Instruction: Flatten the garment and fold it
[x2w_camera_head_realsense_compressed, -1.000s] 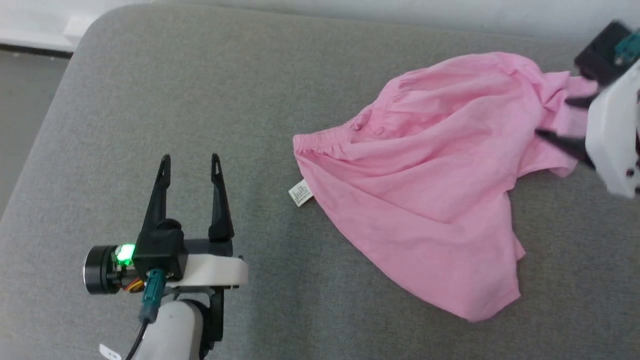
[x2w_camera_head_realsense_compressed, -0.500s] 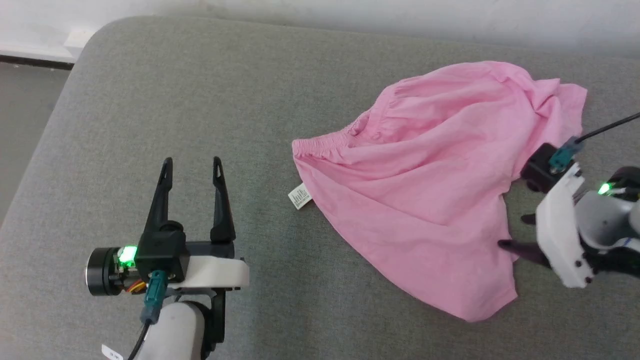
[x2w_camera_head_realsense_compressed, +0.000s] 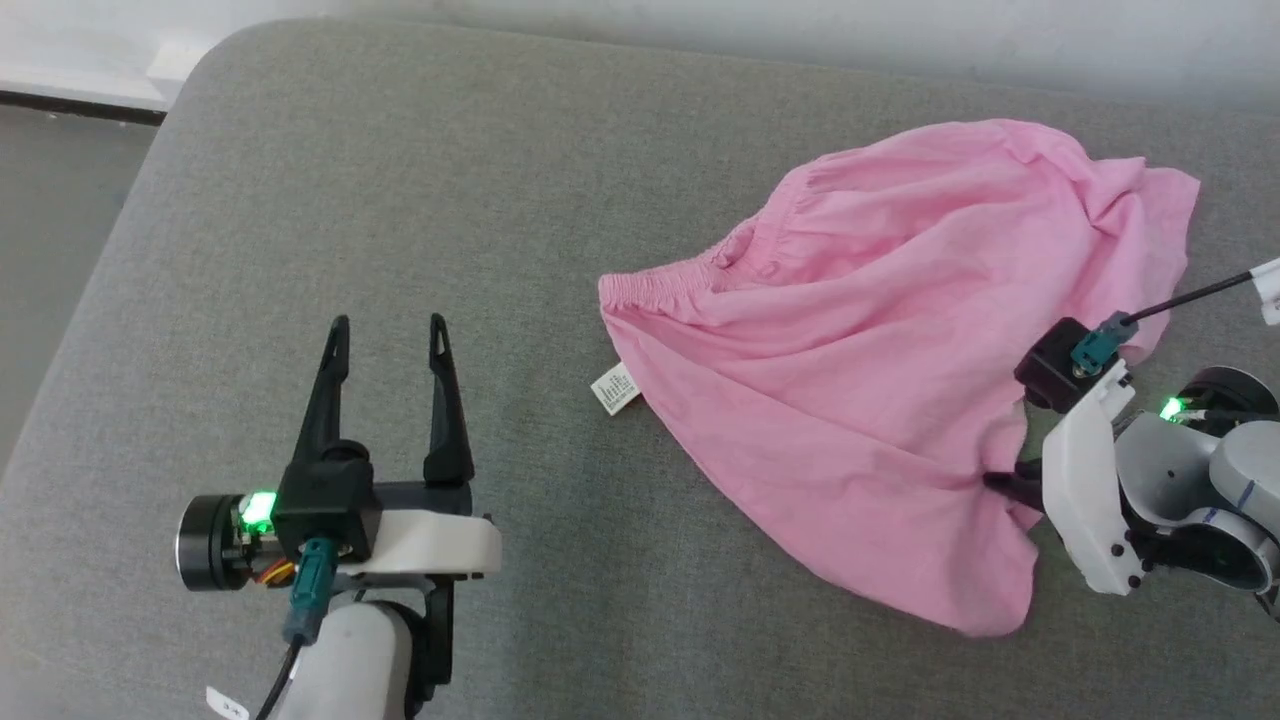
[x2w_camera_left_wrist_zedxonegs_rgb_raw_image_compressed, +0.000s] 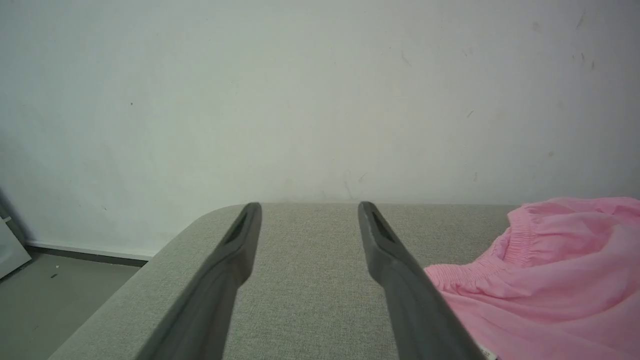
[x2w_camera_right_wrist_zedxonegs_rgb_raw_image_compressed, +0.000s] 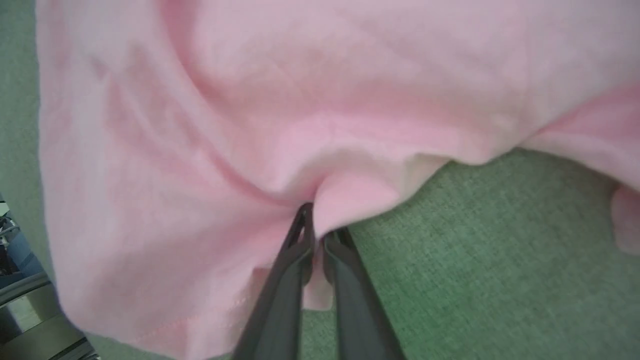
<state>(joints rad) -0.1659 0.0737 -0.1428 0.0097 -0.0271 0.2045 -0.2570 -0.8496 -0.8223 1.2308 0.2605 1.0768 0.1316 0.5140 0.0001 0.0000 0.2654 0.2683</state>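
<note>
The garment (x2w_camera_head_realsense_compressed: 880, 380), pink and thin, lies rumpled on the right half of a grey cushion (x2w_camera_head_realsense_compressed: 400, 180). Its gathered waistband (x2w_camera_head_realsense_compressed: 660, 282) points left, with a small white label (x2w_camera_head_realsense_compressed: 615, 388) beside it. My right gripper (x2w_camera_head_realsense_compressed: 992, 481) reaches in from the right at the garment's lower right edge. In the right wrist view the two fingers of my right gripper (x2w_camera_right_wrist_zedxonegs_rgb_raw_image_compressed: 317, 226) stand close together with a fold of the garment (x2w_camera_right_wrist_zedxonegs_rgb_raw_image_compressed: 300, 100) pinched between them. My left gripper (x2w_camera_head_realsense_compressed: 387, 330) stands open over bare cushion, well left of the garment. In the left wrist view, my left gripper (x2w_camera_left_wrist_zedxonegs_rgb_raw_image_compressed: 310, 210) holds nothing, and the garment (x2w_camera_left_wrist_zedxonegs_rgb_raw_image_compressed: 550, 280) lies to its right.
The cushion's rounded left corner (x2w_camera_head_realsense_compressed: 200, 60) drops to a grey floor (x2w_camera_head_realsense_compressed: 40, 200). A pale wall (x2w_camera_left_wrist_zedxonegs_rgb_raw_image_compressed: 320, 90) runs behind its far edge. A cable (x2w_camera_head_realsense_compressed: 1190, 295) runs off my right wrist.
My right gripper has come from the garment's upper right corner down to its lower right edge and closed on a fold there. The left arm has stayed put; the camera shifted slightly.
</note>
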